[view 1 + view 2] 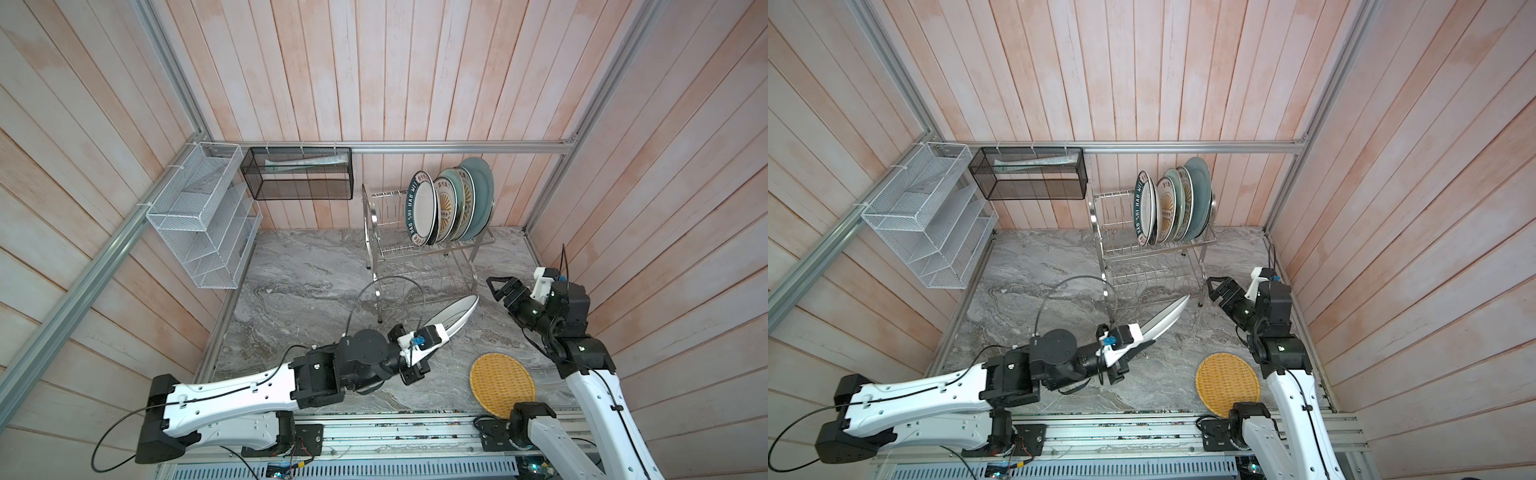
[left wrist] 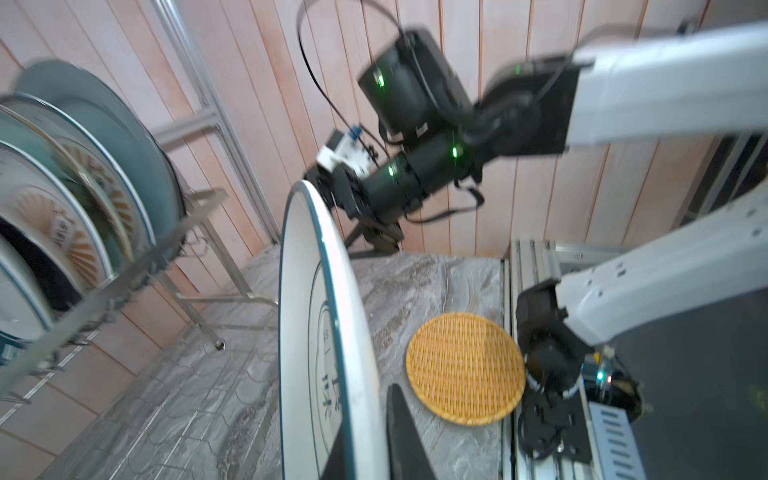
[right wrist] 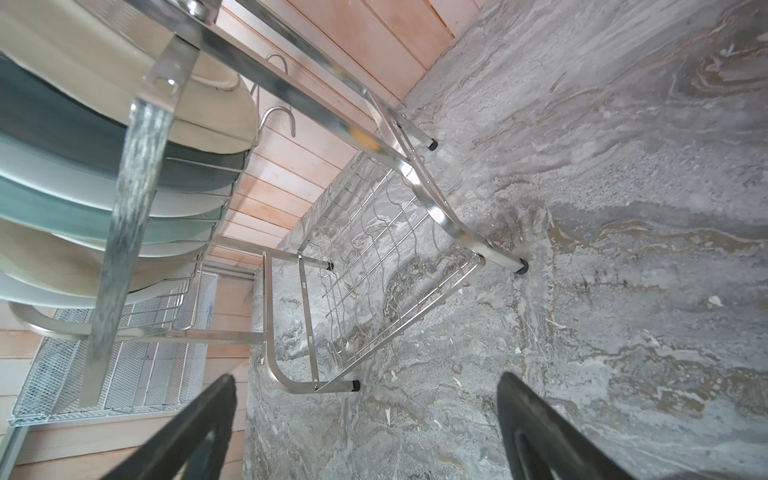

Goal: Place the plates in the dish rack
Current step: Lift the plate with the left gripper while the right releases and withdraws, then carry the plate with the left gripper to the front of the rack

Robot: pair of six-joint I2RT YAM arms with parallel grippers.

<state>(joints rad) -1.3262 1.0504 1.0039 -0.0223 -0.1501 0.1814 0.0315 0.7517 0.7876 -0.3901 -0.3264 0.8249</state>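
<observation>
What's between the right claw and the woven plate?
Only bare table shows between the right gripper and woven plate, in both top views.

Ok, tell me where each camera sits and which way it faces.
Both top views: high over the front edge, looking down at the dish rack; both arms show, left gripper holding the white lettered plate, right gripper open.
Left wrist: on the left arm, facing past that plate towards the right arm and yellow woven plate; both fingers show.
Right wrist: on the right arm, facing the rack's lower tier and tabletop; both fingers show.
Shared: all four show the rack.
</observation>
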